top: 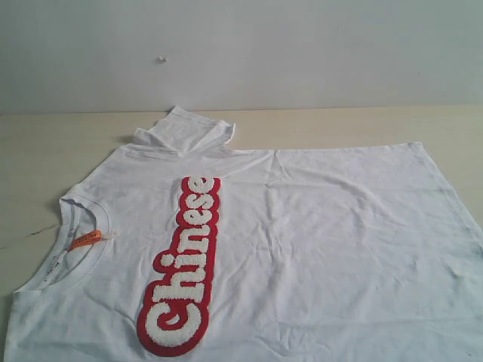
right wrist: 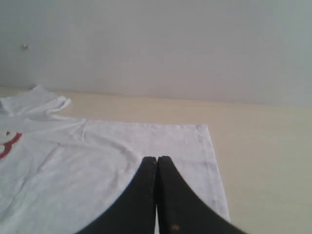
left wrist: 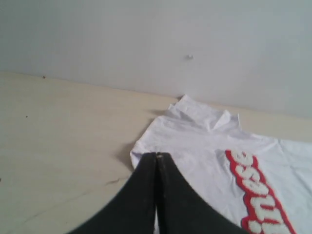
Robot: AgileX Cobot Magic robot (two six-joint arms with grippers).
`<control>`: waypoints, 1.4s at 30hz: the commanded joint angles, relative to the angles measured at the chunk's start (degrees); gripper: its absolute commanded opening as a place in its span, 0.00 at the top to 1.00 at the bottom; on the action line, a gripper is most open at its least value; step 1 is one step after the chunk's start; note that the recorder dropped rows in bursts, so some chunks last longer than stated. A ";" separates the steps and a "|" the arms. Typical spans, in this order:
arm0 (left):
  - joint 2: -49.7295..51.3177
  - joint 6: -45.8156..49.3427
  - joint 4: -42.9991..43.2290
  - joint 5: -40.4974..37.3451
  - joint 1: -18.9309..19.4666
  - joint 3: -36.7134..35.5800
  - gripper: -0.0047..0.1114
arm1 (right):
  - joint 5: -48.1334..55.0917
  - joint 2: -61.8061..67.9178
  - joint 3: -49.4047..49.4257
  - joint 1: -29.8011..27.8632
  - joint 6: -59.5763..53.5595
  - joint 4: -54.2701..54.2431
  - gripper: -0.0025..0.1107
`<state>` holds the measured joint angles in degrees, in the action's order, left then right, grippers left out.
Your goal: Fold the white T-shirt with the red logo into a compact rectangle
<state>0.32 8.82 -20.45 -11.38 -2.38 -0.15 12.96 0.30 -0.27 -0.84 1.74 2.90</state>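
Note:
The white T-shirt (top: 324, 241) lies spread flat on the table, collar with an orange tag (top: 85, 240) to the left, hem to the right. Its red logo (top: 183, 265) runs across the chest. The far sleeve (top: 185, 130) is crumpled at the back. Neither arm shows in the exterior view. In the left wrist view my left gripper (left wrist: 157, 155) is shut with nothing in it, above the shirt (left wrist: 195, 146) near the collar side, with part of the logo (left wrist: 258, 195) in sight. My right gripper (right wrist: 157, 158) is shut and empty above the shirt (right wrist: 97, 156) near its hem corner.
The light wooden table (top: 45, 151) extends left of and behind the shirt. A pale wall (top: 241, 53) rises close behind the table's back edge. The shirt's hem reaches the right border of the exterior view.

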 commanded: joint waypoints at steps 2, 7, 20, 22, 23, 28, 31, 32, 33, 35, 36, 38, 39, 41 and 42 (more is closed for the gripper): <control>-0.32 -0.28 -5.25 9.82 -0.41 0.15 0.96 | -10.34 -0.30 0.27 -0.26 0.05 -1.91 0.98; -0.32 -0.28 -5.41 10.64 -0.41 0.15 0.96 | -18.34 -0.30 0.27 -0.26 -0.07 -2.90 0.98; -0.32 -8.38 -10.02 11.38 -0.41 0.15 0.96 | -20.77 -0.30 0.27 -0.26 0.04 -2.90 0.98; -0.32 -13.46 -10.28 11.38 -0.41 0.15 0.96 | -21.14 -0.30 0.27 -0.26 0.97 -3.25 0.98; -0.32 -14.75 -10.28 11.38 -0.41 0.15 0.96 | -21.29 -0.30 0.27 -0.26 2.98 -3.83 0.98; -0.32 -19.12 -10.84 11.01 -0.41 0.15 0.96 | -21.65 -0.30 0.27 -0.26 23.26 -8.50 0.98; -0.32 -21.30 -10.84 10.75 -0.41 0.15 0.96 | -22.33 -0.30 0.27 -0.26 23.75 -8.40 0.98; -0.32 -21.30 -10.84 10.46 -0.41 0.15 0.96 | -22.64 -0.30 0.27 -0.26 23.75 -8.40 0.98; -0.32 -21.30 -10.84 10.13 -0.41 0.15 0.96 | -22.77 -0.30 0.27 -0.26 23.75 -8.40 0.98; -0.32 -21.30 -10.84 9.06 -0.41 0.15 0.96 | -22.52 -0.30 0.27 -0.26 23.75 -8.40 0.98; -0.32 -20.43 -8.79 6.50 -0.41 0.59 0.96 | -21.01 -0.30 0.27 -0.26 23.75 -8.40 0.98; -0.32 -16.52 -8.22 5.16 -0.41 2.80 0.96 | -16.81 -0.30 -1.20 -0.26 23.30 -8.40 0.98; -0.32 -16.27 -8.22 5.02 -0.41 3.61 0.96 | -15.99 0.03 -1.85 -0.26 22.60 -8.40 0.98; -0.32 -15.20 -8.22 4.70 -0.41 6.00 0.96 | -15.67 2.83 -4.30 -0.26 21.25 -8.40 0.98; -0.32 -14.75 -8.22 3.88 -0.41 7.34 0.96 | -15.67 4.51 -5.60 -0.26 20.43 -8.40 0.98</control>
<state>0.32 -7.32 -29.40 -6.40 -2.38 4.97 -3.23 2.28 -3.43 -0.84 24.10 -5.80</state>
